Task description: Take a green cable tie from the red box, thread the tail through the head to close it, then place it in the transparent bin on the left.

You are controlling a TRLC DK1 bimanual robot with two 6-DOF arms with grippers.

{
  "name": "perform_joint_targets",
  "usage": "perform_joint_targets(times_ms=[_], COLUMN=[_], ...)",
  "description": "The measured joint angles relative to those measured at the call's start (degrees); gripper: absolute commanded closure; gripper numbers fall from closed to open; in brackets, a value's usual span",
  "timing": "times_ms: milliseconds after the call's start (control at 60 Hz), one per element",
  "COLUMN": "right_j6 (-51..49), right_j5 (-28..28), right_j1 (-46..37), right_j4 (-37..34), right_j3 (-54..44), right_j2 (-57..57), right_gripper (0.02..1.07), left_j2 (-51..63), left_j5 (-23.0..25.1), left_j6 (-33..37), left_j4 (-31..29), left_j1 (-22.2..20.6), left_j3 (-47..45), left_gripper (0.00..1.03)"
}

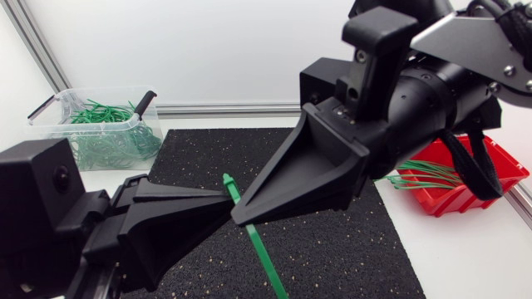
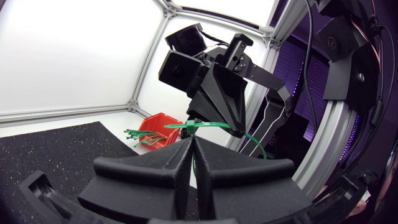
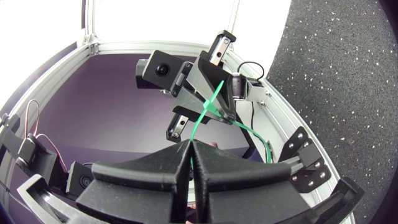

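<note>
Head view is crowded by both arms raised over the black mat point(image 1: 332, 249), so much of it is hidden. The left gripper point(image 1: 223, 195) and the right gripper point(image 1: 241, 218) meet tip to tip above the middle of the mat, with a green cable tie point(image 1: 264, 253) slanting down between them and cut off at the lower edge. Each wrist view shows its own fingers pressed together on the tie, green showing in the seam, so both pinch it. They also show a curved green stretch beyond the opposite gripper, which the head view does not. The upper end is the tie's head. The red box point(image 1: 509, 166), half covered by the right arm, holds spare ties point(image 1: 424, 174). The clear bin point(image 1: 50, 108) with ties in it shows only from above.
</note>
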Motion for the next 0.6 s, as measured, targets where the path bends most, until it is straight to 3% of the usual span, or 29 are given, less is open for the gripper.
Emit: perform_joint_targets(times_ms=[317, 367, 467, 600], right_j6=[2.3, 2.3, 2.3, 2.2], right_j5=[0.4, 0.4, 0.8, 0.2], right_j1=[-0.9, -1.0, -1.0, -1.2], right_j4=[-0.5, -0.7, -1.1, -2.1], right_j3=[4.0, 4.3, 4.3, 4.3], right_j2=[2.4, 2.9, 3.6, 3.5], right_gripper=[1.01, 0.95, 0.65, 0.65], left_j2=[0.0, 0.0, 0.1, 0.2], left_j5=[-5.0, -5.7, -5.6, -4.4], left_j6=[0.9, 0.8, 0.9, 1.6], left_j4=[-0.7, -1.2, -2.0, -2.9], left_j1=[-3.1, -3.4, -3.5, -3.5], left_j3=[2.6, 2.6, 2.6, 2.6], left_gripper=[0.99, 0.99, 0.99, 0.99])
